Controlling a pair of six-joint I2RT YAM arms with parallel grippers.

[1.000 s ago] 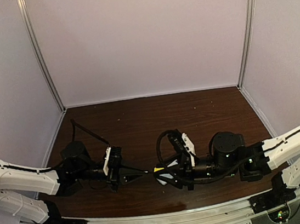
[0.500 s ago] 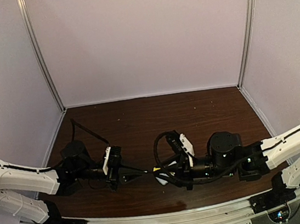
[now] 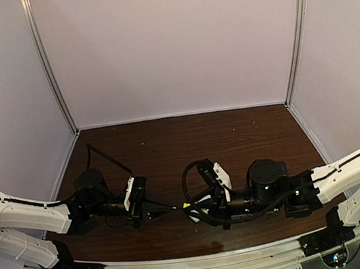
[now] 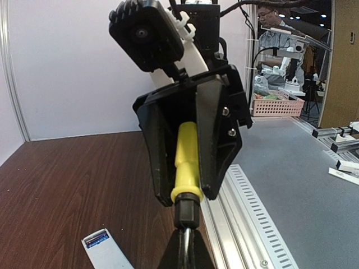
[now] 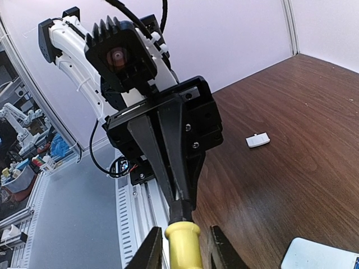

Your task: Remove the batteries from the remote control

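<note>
The white remote control [image 4: 106, 255] lies flat on the brown table [image 3: 169, 149], and a blue battery [image 4: 96, 239] shows in its open end. Its corner also shows in the right wrist view [image 5: 320, 255]. A yellow-handled screwdriver [image 4: 186, 162] hangs level above the table between both arms. My left gripper [image 4: 186, 238] is shut on its metal shaft. Facing it, my right gripper [image 5: 185, 234] is still partly open around the yellow handle [image 5: 182, 249]. From above, the left gripper [image 3: 165, 209] and right gripper [image 3: 193, 207] meet over the white remote control [image 3: 192, 216].
A small white cover piece [image 5: 258, 140] lies on the table apart from the remote. The slotted aluminium rail [image 4: 247, 213] runs along the table's near edge just beside the grippers. White walls [image 3: 168, 43] enclose the back and sides.
My right gripper's jaws have narrowed around the yellow handle. The left arm has stayed put.
</note>
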